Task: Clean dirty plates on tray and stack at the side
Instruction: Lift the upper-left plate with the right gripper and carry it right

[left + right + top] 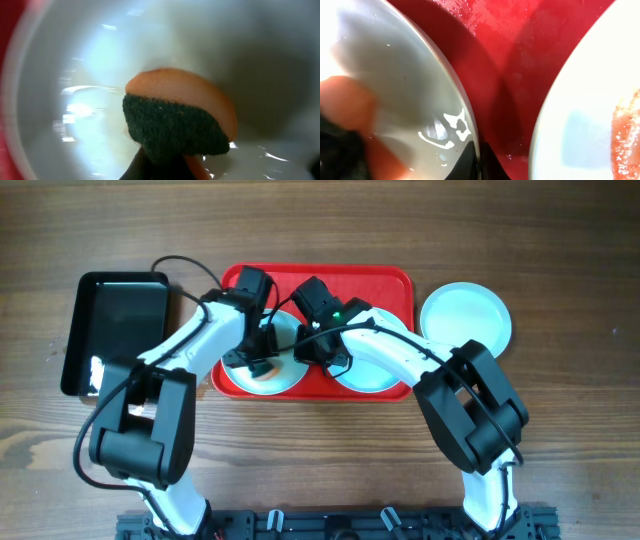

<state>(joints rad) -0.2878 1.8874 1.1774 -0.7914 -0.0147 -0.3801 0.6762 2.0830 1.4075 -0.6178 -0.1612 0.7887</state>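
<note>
Sponge point(175, 125) was clamped in the left gripper point(162, 167) on a plate point(75, 100); right gripper point(479, 162) pinched its rim, mid wooden desk point(570, 240).

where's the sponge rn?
In the left wrist view the sponge sits inside the left plate on the red tray, gripped by the left tool.

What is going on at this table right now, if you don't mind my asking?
The left gripper holds an orange sponge with a dark scrub pad, pressed onto the left plate on the red tray. The right gripper appears to pinch that plate's rim, steadying it. The second plate on the tray bears an orange smear. A third plate lies on the table to the right of the tray.
</note>
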